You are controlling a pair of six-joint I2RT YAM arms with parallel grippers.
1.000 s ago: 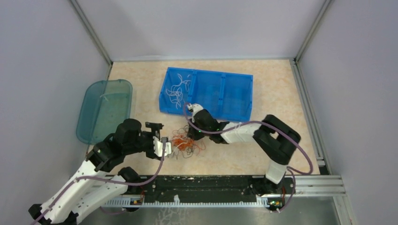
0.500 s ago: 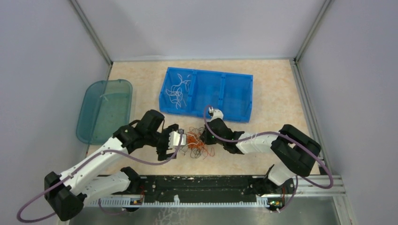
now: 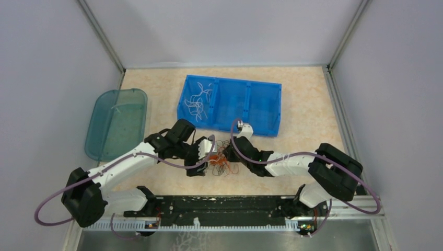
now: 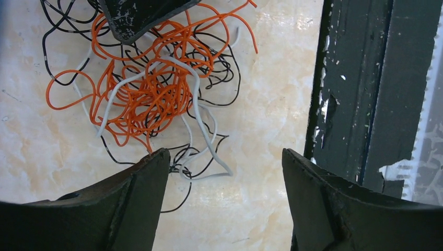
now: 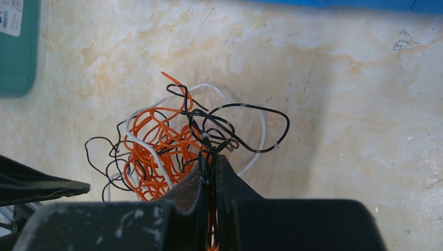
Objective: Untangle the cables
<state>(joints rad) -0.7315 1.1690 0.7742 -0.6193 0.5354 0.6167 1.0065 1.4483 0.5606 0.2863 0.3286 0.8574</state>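
The cables (image 3: 222, 161) lie as a tangle of orange, black and white strands on the beige table. My right gripper (image 5: 210, 160) is shut on a few black strands at the tangle's edge, and they run down between its fingers. In the left wrist view its scuffed dark fingertip (image 4: 137, 20) rests on the tangle (image 4: 156, 89). My left gripper (image 4: 224, 155) is open just beside the heap, with a white loop (image 4: 211, 166) lying between its fingers and nothing held. From above, the left gripper (image 3: 205, 157) stands left of the tangle and the right gripper (image 3: 231, 150) right of it.
A blue three-compartment bin (image 3: 271, 125) stands behind the tangle, with white strands (image 3: 197, 100) in its left compartment. A teal tray (image 3: 99, 130) sits at the left. The black base rail (image 3: 224, 205) runs along the near edge, close to my left gripper (image 4: 365, 89).
My left arm has reached to the right up to the tangle, its jaws narrowing a little. The right gripper has shifted right, staying shut, and the tangle has moved slightly right with it.
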